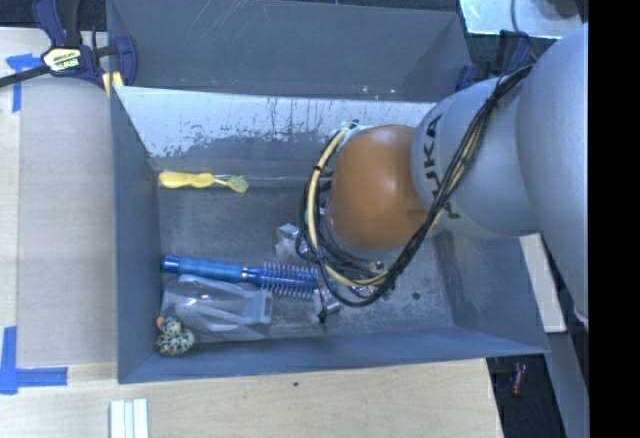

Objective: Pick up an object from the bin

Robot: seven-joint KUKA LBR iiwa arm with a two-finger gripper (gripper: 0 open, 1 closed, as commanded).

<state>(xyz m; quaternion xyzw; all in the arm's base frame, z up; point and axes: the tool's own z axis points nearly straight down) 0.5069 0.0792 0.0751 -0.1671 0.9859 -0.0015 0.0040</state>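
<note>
My gripper (322, 310) hangs low in the middle of the bin, mostly hidden under the arm's orange cover. It sits right at the bristle end of a blue brush (245, 273), which lies across the floor with its handle pointing left. In front of the brush is a clear plastic packet (218, 310). A small grey-white piece (289, 242) shows at the cover's left edge, and I cannot tell what it is.
A yellow toothbrush-like stick (203, 182) rests along the back left of the floor. A small spotted ball (174, 336) sits in the front left corner. The arm covers the right half of the bin.
</note>
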